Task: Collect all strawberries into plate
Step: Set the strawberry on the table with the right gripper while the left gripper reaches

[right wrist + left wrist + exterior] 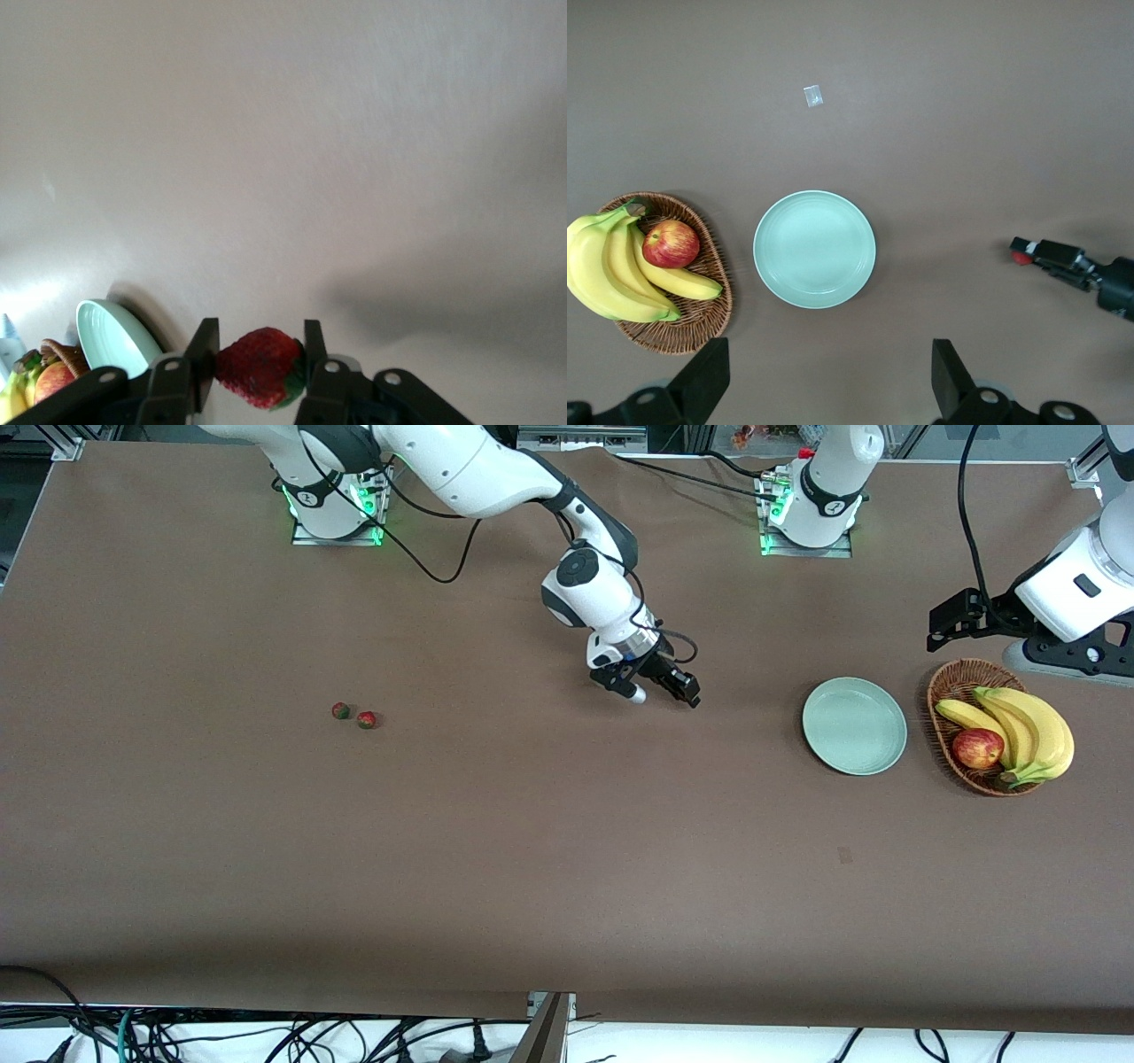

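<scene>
My right gripper (689,693) hangs over the middle of the table, opening around a red strawberry (257,367) with a green cap. The berry sits squarely between the two black fingers (202,350). From the left wrist view that same strawberry (1021,258) shows as a red spot at the right gripper's tip. Two more strawberries (340,710) (367,719) lie side by side toward the right arm's end of the table. The pale mint plate (854,725) (814,249) has nothing on it. My left gripper (946,631) (828,390) waits open, high above the table by the plate and basket.
A wicker basket (950,684) (709,305) stands beside the plate toward the left arm's end, holding bananas (1032,731) and a red-yellow apple (977,747). A small pale scrap (812,96) lies on the table nearer the front camera than the plate.
</scene>
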Tool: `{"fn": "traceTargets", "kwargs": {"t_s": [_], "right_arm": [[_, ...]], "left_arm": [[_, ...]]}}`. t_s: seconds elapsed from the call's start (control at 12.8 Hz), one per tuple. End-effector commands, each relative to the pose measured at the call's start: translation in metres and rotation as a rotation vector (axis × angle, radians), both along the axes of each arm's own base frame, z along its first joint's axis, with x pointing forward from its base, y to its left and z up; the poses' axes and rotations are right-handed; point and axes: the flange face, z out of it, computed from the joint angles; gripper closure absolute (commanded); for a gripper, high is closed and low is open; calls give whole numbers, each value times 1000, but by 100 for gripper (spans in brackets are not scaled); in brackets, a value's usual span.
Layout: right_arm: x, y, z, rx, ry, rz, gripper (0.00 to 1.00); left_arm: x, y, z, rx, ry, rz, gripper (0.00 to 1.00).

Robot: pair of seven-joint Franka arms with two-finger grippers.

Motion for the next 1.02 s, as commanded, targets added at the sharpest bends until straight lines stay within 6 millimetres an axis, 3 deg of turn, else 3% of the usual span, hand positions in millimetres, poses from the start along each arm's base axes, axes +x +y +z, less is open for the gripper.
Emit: {"fn": "traceTargets", "kwargs": {"t_s": [0.0,0.16,0.39,0.47,0.63,0.86,0.94], "right_arm": [[11,2,8,25,-24,-32,20],[28,-6,19,26,-40,-41,14],[78,-39,53,-158,14,17,14],[94,-55,64,-245,35,76,14],[105,-78,83,-400,64,245,14],[144,-153,117,-636,121,454,14],[156,-184,125,-696,150,528,14]], "left_arm": [[0,-2,6,-14,-7,-8,0],[0,-1,6,-14,-7,-5,0],[0,0,-11,-11,26,12,0],[2,1,-25,-10,36,14,0],[4,2,-56,-9,44,18,0],[-3,-5,-114,-1,34,7,0],[-8,-19,-137,0,31,-12,0]]}}
